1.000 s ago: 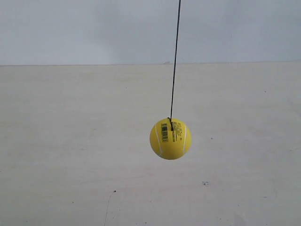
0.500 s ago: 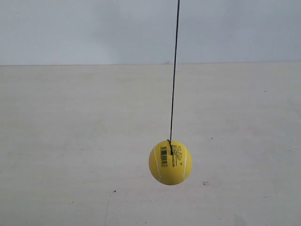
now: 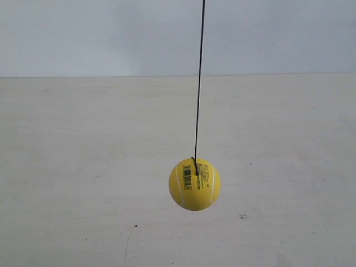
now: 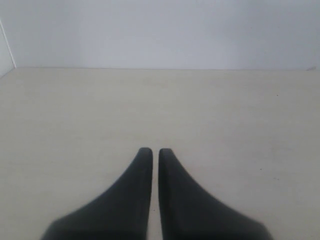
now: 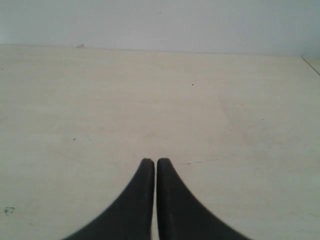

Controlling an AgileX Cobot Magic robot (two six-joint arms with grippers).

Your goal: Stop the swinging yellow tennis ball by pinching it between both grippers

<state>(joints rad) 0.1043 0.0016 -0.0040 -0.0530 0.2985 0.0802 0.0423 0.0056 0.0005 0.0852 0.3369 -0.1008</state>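
Observation:
The yellow tennis ball [image 3: 194,184] hangs from a thin dark string [image 3: 198,83] above the pale table, just right of the exterior view's middle, its barcode facing the camera. Neither gripper shows in the exterior view. In the left wrist view my left gripper [image 4: 151,150] is shut, its two black wedge fingers nearly touching with nothing between them. My right gripper [image 5: 151,161] in the right wrist view is likewise shut and empty. Neither wrist view shows the ball.
The pale tabletop [image 3: 83,167] runs back to a plain light wall [image 3: 83,33]. A few small dark specks [image 3: 242,216] mark the surface. The table's corner edge [image 5: 310,65] shows in the right wrist view.
The ball swung downward in the exterior view, then rose a little and drifted left; its string has shifted slightly to the left too.

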